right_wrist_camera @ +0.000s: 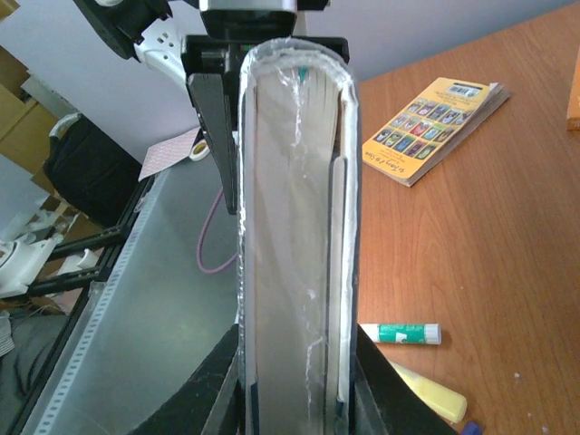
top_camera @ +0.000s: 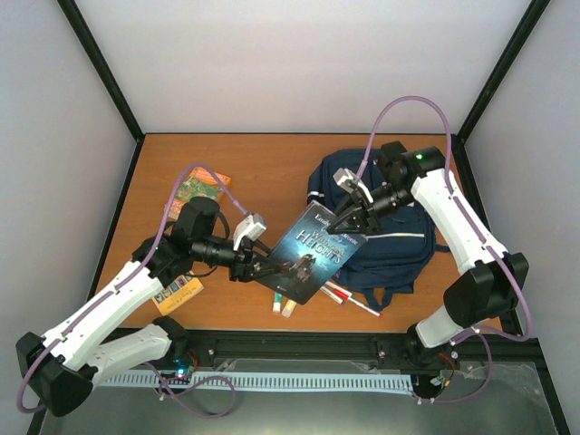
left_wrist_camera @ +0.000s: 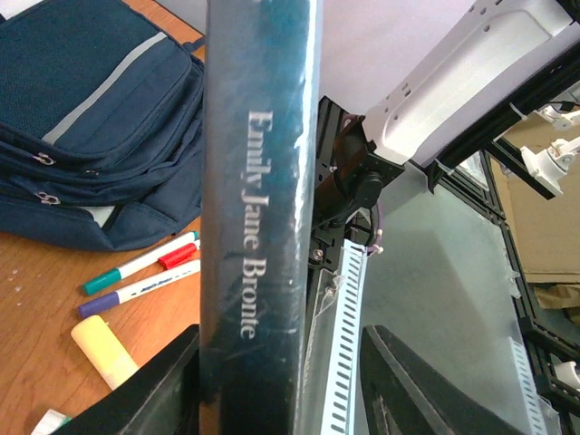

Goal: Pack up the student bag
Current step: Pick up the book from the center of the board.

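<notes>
The student bag (top_camera: 390,227), navy with thin white stripes, lies at the right of the table; it also shows in the left wrist view (left_wrist_camera: 100,118). A dark "Wuthering Heights" book (top_camera: 313,254) is held tilted above the table between both arms, just left of the bag. My right gripper (top_camera: 349,222) is shut on the book's page edge (right_wrist_camera: 294,227), with both fingers pressed on the covers (right_wrist_camera: 294,362). My left gripper (top_camera: 258,269) stands open around the spine (left_wrist_camera: 258,227): one finger (left_wrist_camera: 163,390) touches the cover, the other (left_wrist_camera: 417,390) is apart from it.
Markers (left_wrist_camera: 136,276) and a yellow highlighter (left_wrist_camera: 104,349) lie on the table under the book, near the bag's front. A glue stick (right_wrist_camera: 403,333) lies beside them. A yellow booklet (top_camera: 178,294) and an orange-green book (top_camera: 201,184) lie at the left.
</notes>
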Robot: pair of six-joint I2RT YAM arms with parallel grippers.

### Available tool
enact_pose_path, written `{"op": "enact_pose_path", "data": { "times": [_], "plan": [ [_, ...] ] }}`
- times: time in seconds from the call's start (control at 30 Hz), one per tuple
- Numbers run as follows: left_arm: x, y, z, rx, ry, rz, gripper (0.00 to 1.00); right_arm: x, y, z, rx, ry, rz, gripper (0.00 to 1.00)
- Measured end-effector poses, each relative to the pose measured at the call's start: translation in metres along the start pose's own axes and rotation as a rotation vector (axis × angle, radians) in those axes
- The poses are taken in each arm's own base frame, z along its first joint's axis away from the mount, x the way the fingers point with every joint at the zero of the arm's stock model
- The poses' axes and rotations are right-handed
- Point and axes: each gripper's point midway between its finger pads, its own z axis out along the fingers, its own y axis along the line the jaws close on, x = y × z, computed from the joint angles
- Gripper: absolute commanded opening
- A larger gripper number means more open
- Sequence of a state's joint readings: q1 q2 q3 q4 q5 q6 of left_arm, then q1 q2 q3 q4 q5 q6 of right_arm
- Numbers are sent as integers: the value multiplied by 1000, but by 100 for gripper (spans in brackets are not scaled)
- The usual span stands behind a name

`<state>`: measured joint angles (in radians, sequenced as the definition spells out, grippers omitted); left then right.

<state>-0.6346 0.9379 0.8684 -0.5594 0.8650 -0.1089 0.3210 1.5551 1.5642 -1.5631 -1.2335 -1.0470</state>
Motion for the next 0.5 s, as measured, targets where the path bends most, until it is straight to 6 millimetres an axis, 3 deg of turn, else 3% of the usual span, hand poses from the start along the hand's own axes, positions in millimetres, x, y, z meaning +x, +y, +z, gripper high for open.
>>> {"op": "enact_pose_path", "data": {
  "times": [0.17,0.37,0.43,0.5],
  "plan": [
    [2,-1,2,10,10,-5,33,-14,5,-7,15,-21,-14,3],
    [7,-2,7,32,35,-13,10,-21,7,-9,8,-45,34,7],
    [7,-3,7,34,35,-14,7,-21,6,-9,5,-49,47,29],
    [8,-3,7,34,36,-24,3,-22,3,-9,9,-54,70,45]
  ]
}}
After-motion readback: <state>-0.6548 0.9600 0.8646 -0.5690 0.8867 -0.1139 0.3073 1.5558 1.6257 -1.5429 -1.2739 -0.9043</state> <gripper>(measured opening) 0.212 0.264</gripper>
